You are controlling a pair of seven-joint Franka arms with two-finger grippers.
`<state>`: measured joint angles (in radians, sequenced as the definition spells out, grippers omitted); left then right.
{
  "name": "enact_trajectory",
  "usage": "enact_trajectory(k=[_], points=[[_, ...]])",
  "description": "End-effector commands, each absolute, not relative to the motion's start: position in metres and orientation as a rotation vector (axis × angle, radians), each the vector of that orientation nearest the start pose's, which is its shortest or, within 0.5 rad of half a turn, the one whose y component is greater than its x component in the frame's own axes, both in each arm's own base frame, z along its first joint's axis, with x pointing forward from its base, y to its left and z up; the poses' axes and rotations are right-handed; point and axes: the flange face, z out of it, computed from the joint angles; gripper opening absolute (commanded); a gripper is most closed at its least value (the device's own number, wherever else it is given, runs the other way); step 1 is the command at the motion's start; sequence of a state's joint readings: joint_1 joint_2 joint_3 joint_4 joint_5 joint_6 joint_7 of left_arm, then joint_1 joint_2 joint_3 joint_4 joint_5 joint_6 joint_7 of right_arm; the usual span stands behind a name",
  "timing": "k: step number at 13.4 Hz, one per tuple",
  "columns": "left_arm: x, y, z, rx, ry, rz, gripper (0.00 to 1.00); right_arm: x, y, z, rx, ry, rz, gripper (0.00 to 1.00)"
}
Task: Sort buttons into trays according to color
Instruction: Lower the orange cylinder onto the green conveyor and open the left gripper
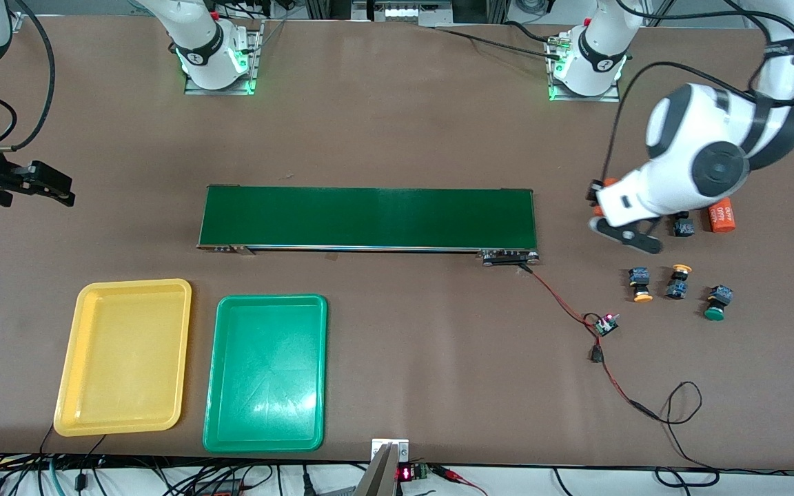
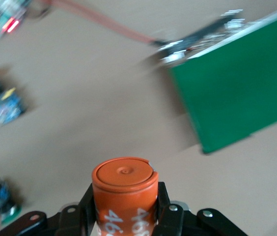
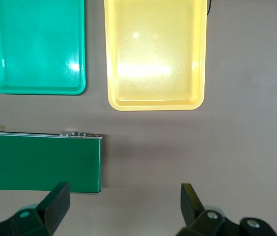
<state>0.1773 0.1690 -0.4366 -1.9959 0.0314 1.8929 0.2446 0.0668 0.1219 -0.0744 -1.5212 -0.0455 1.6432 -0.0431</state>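
My left gripper point(image 1: 599, 198) point(image 2: 124, 209) is shut on an orange cylinder point(image 2: 124, 189) point(image 1: 608, 182) printed "4680", held above the table beside the conveyor's end. Two yellow-capped buttons point(image 1: 640, 284) point(image 1: 678, 281) and a green-capped button point(image 1: 717, 302) lie on the table nearer the front camera. Another button's dark body point(image 1: 681, 226) shows partly under the left arm. The yellow tray point(image 1: 125, 355) point(image 3: 155, 54) and the green tray point(image 1: 266, 372) point(image 3: 35, 44) stand side by side with nothing in them. My right gripper point(image 1: 45, 182) point(image 3: 124, 201) waits open over the table at the right arm's end.
The long dark-green conveyor belt point(image 1: 369, 217) point(image 2: 236, 93) point(image 3: 40, 162) lies across the middle. A second orange cylinder point(image 1: 721, 215) lies under the left arm. A small circuit board point(image 1: 605, 324) with red wires sits near the buttons.
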Motion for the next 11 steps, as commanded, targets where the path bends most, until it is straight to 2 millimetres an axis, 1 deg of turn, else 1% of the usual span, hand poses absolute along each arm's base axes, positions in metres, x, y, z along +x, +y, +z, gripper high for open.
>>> enact_trajectory(k=[1, 2, 3, 4, 5, 6, 8, 9, 11], points=[[0.538, -0.192, 0.347, -3.008, 1.214, 0.359, 0.19, 0.597, -0.004, 0.588, -3.197, -0.095, -0.015, 1.00], [0.536, -0.217, 0.336, -2.994, 1.330, 0.320, 0.19, 0.597, -0.002, 0.589, -3.199, -0.100, -0.020, 1.00], [0.534, -0.236, 0.326, -2.970, 1.453, 0.269, 0.19, 0.597, -0.001, 0.588, -3.199, -0.102, -0.015, 1.00], [0.537, -0.241, 0.318, -2.919, 1.602, 0.206, 0.19, 0.597, -0.004, 0.587, -3.199, -0.095, -0.008, 1.00], [0.537, -0.253, 0.308, -2.837, 1.791, 0.143, 0.18, 0.597, -0.005, 0.586, -3.197, -0.090, -0.003, 1.00], [0.529, -0.274, 0.304, -2.772, 1.910, 0.099, 0.18, 0.598, -0.008, 0.585, -3.198, -0.083, -0.002, 1.00], [0.506, -0.314, 0.302, -2.641, 2.047, 0.084, 0.17, 0.598, -0.007, 0.585, -3.202, -0.088, -0.005, 1.00], [0.503, -0.319, 0.301, -2.548, 2.084, 0.086, 0.17, 0.597, -0.006, 0.584, -3.202, -0.090, 0.003, 1.00], [0.497, -0.321, 0.291, -2.451, 2.125, 0.114, 0.17, 0.598, -0.006, 0.585, -3.204, -0.091, -0.007, 1.00]])
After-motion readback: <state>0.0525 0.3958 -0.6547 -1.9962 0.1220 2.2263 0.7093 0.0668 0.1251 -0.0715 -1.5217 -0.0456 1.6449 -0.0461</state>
